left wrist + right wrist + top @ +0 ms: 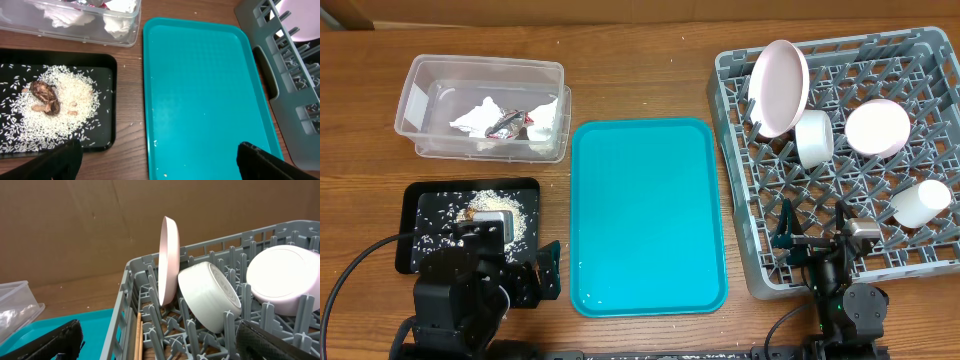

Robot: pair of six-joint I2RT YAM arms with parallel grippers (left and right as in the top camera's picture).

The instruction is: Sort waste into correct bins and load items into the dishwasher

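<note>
Two trays (648, 215) (470, 184), one clear bin (430, 75), one rack (740, 200), one plate (780, 87), two bowls (814, 138) (877, 128), one cup (920, 203).

Wooden table (650, 70), visible grain, plain brown backdrop (100, 220), possibly cardboard, even light

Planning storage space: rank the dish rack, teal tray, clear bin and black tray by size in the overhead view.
1. Dish rack, though the frame cuts it off.
2. Teal tray.
3. Clear bin and black tray: nearly alike, and the left arm covers part of the black tray, so unranked.
</note>
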